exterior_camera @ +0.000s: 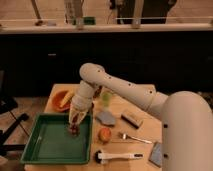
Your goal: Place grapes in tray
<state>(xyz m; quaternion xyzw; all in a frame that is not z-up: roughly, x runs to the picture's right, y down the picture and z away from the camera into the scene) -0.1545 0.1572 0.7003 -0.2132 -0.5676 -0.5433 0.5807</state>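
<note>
The green tray (pixel 50 145) lies at the front left of the wooden table. My gripper (pixel 75 122) hangs over the tray's right part, pointing down. A small dark reddish cluster, the grapes (pixel 74 129), is at its fingertips; I cannot tell whether it is above or on the tray floor. The fingers still hold it. The white arm reaches in from the right.
An orange bowl (pixel 62 100) with a yellow item stands behind the tray. A green cup (pixel 106 97), a grey cloth (pixel 106 118), a dark block (pixel 131 119), an orange-red fruit (pixel 104 134), a fork (pixel 134 138), a white brush (pixel 117 156) and a grey sponge (pixel 156 154) lie right of the tray.
</note>
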